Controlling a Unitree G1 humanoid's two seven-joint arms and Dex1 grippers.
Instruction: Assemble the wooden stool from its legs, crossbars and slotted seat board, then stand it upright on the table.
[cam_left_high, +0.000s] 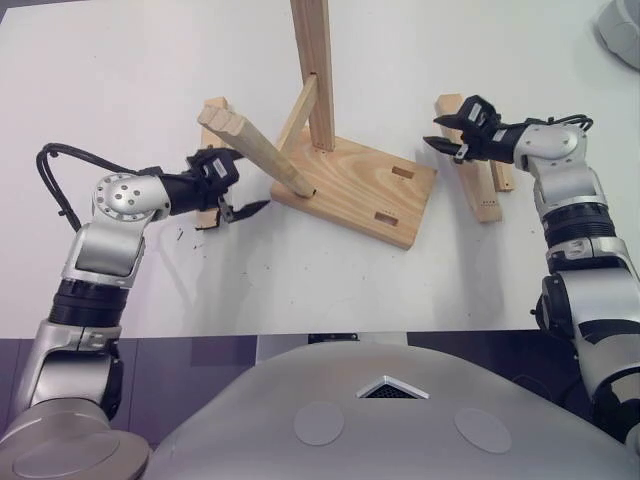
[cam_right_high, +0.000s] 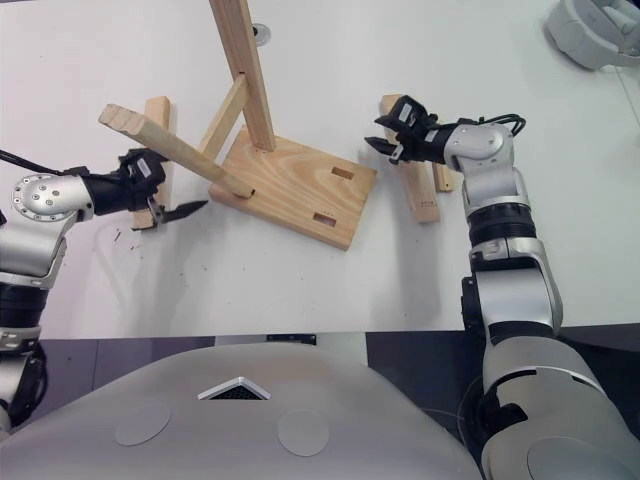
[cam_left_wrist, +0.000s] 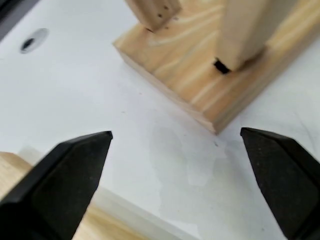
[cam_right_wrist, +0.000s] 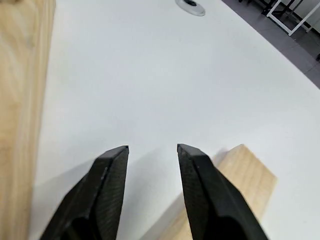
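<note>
Seat board (cam_left_high: 360, 195): flat on white desk (cam_left_high: 150, 80), centre. One leg (cam_left_high: 316, 70) upright in it, second leg (cam_left_high: 255, 150) tilted leftward, crossbar (cam_left_high: 298, 112) joining them. Loose wooden pieces (cam_left_high: 484, 200) lie right; another piece (cam_right_high: 158, 112) lies left. Left pincer (cam_left_high: 243, 212): fingers wide apart, empty, beside the board's left corner. Right pincer (cam_left_high: 443, 148): fingers slightly apart, empty, over the right pieces.

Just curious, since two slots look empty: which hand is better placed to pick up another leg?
Probably right. The right hand hovers open over the loose legs beside the seat board's empty slots; the left hand sits by the fitted legs.
</note>
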